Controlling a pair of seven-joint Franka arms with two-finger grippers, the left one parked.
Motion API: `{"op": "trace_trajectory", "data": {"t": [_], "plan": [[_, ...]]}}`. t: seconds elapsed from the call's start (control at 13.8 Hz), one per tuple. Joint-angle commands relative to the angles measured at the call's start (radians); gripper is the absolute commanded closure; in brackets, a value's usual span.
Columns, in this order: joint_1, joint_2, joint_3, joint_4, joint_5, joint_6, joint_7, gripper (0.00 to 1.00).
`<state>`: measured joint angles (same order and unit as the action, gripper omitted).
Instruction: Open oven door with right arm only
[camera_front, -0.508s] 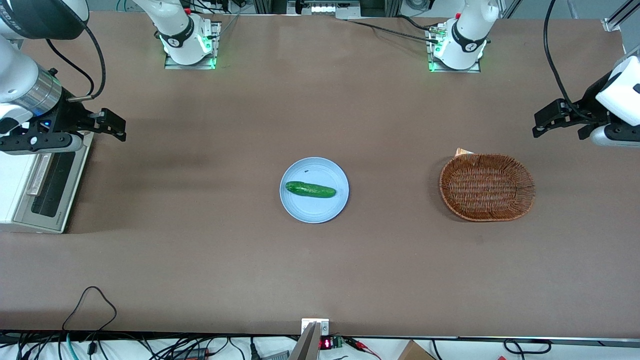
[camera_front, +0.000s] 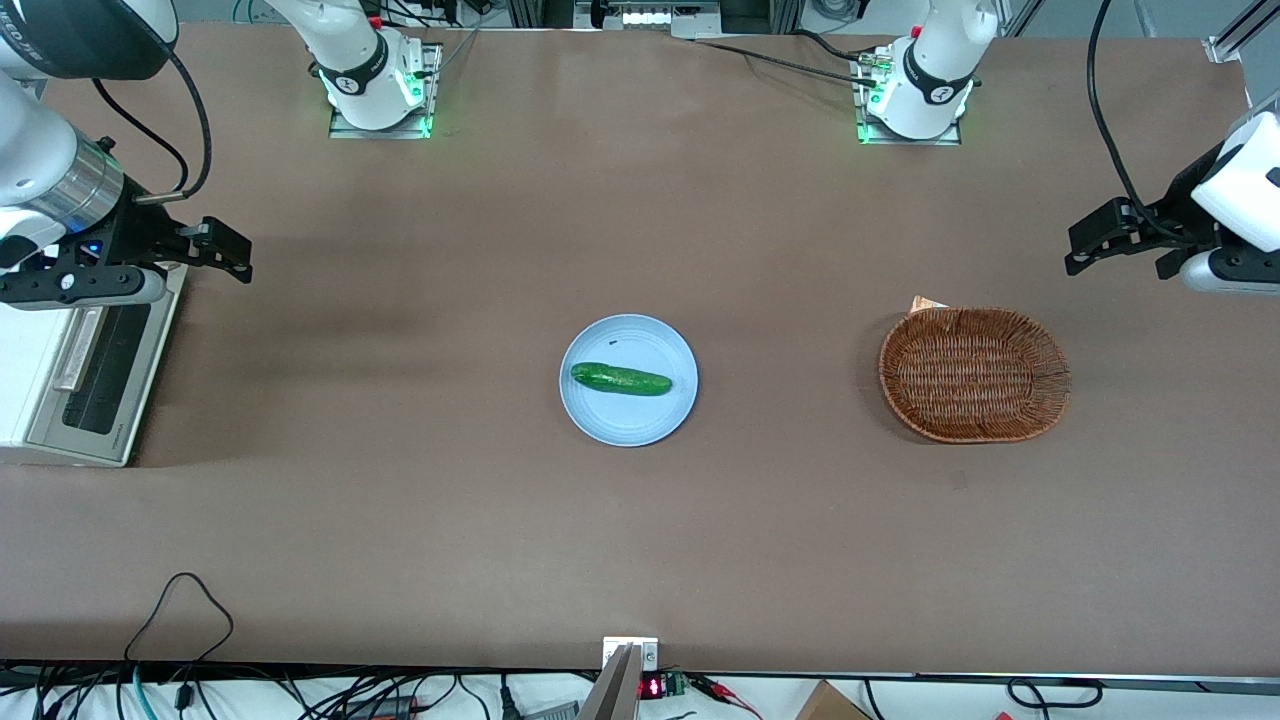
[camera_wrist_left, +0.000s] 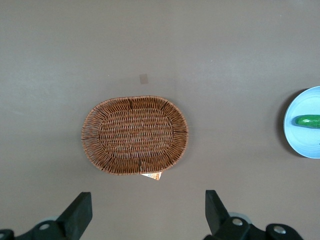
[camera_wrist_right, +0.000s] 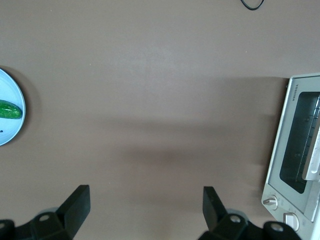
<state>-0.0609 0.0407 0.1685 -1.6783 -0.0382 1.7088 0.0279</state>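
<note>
The cream-white oven (camera_front: 25, 400) stands at the working arm's end of the table. Its oven door (camera_front: 100, 375) lies closed against the body, dark glass in a silver frame, with the bar handle (camera_front: 78, 350) along one long edge. In the right wrist view the oven door (camera_wrist_right: 295, 145), handle (camera_wrist_right: 313, 162) and a knob (camera_wrist_right: 270, 201) show. The right arm (camera_front: 60, 190) reaches over the oven. Its gripper (camera_front: 238, 255) is open and empty, above bare table just in front of the door, farther from the front camera than the door's middle. Its black fingers (camera_wrist_right: 77, 200) stand wide apart.
A blue plate (camera_front: 628, 420) with a green cucumber (camera_front: 620, 379) sits at the table's middle. A wicker basket (camera_front: 973, 374) lies toward the parked arm's end. A black cable loop (camera_front: 180, 600) lies near the front edge.
The right arm's upper links have shifted very slightly; the gripper stays open at the same spot. The oven door has not moved.
</note>
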Motion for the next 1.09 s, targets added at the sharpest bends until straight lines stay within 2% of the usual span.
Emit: {"op": "trace_trajectory", "data": {"t": [0.0, 0.22, 0.29, 0.58, 0.8, 1.02], "plan": [[0.006, -0.010, -0.004, -0.014, -0.023, -0.009, 0.009, 0.00], [0.006, -0.010, -0.004, -0.012, -0.025, -0.021, 0.010, 0.00], [0.007, -0.010, -0.004, -0.012, -0.025, -0.024, 0.012, 0.04], [0.007, -0.010, -0.009, -0.011, -0.009, -0.041, 0.007, 0.73], [0.007, -0.010, -0.010, -0.011, 0.004, -0.046, 0.009, 0.90], [0.007, -0.009, -0.010, -0.011, 0.009, -0.044, 0.012, 0.97]]}}
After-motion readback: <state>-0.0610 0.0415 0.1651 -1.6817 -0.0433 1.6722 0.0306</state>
